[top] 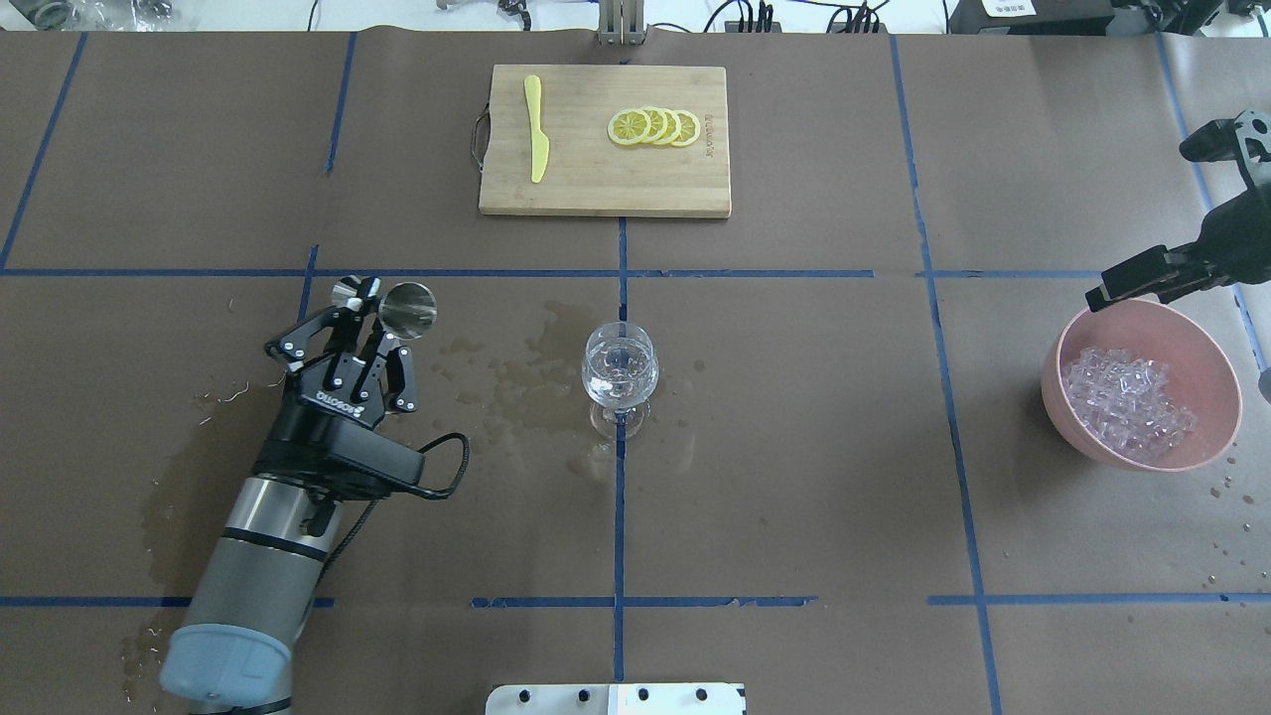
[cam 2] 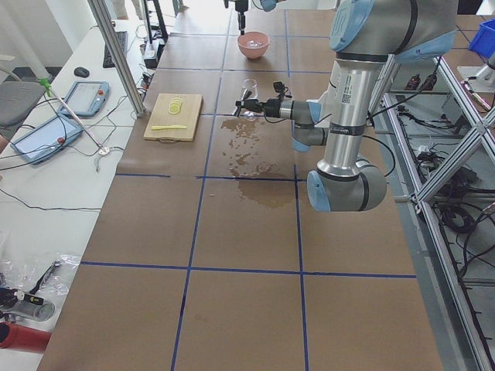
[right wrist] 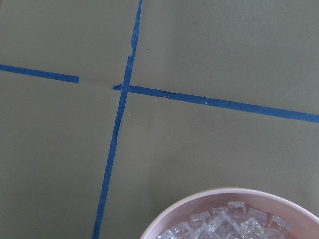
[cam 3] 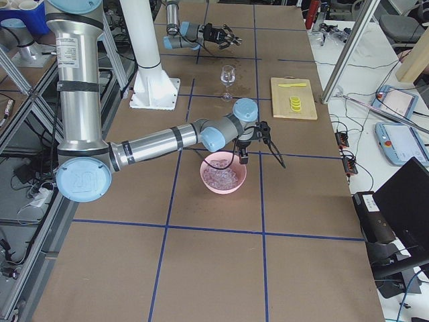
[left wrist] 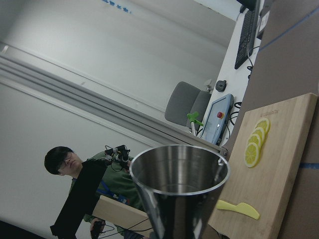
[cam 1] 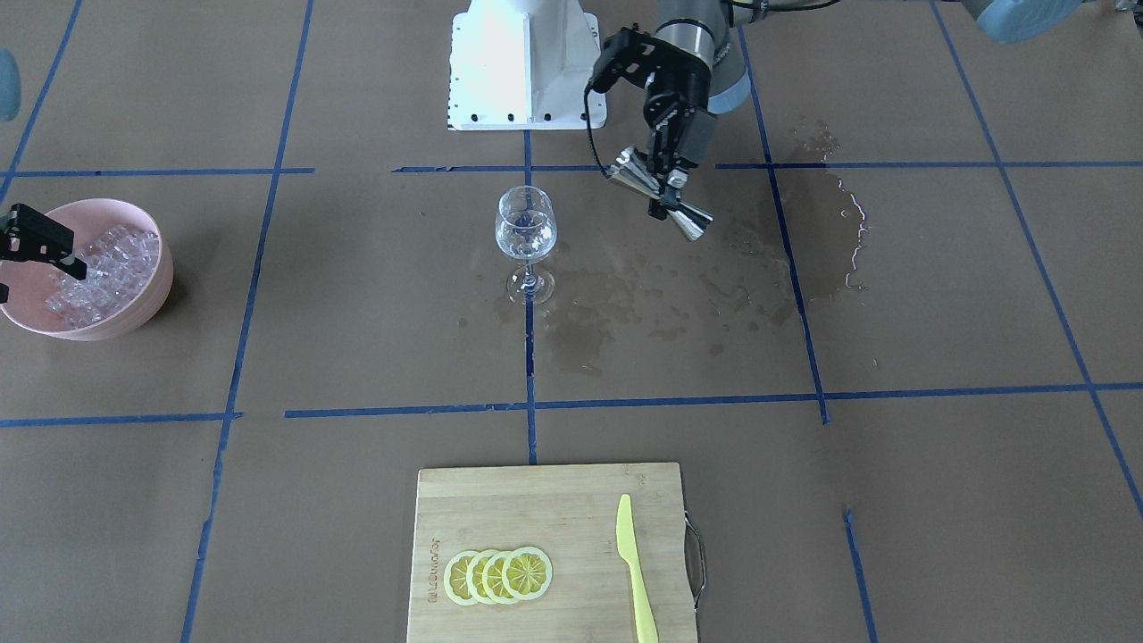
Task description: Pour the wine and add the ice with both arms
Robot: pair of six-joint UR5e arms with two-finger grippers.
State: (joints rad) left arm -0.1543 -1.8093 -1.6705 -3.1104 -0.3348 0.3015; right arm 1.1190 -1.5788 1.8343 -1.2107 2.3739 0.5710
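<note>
While the left gripper [top: 369,310] pinches a steel jigger [top: 409,308], the right gripper [top: 1137,226] hangs spread above the ice [top: 1132,402].

Overhead view: the wine glass [top: 619,369] stands upright at table centre, and whether the faint clear liquid in its bowl is wine cannot be told. The jigger is held tilted at the glass's 9 o'clock, well apart from it, over wet stains [top: 516,382] on the brown paper. The ice is heaped in a pink bowl [top: 1055,359] at the glass's 3 o'clock. One right finger [top: 1132,280] lies over the bowl's 12 o'clock rim, touching no cube. A cutting board [top: 596,179] with lemon slices [top: 655,127] and a yellow knife [top: 536,129] sits at the glass's 12 o'clock.
</note>
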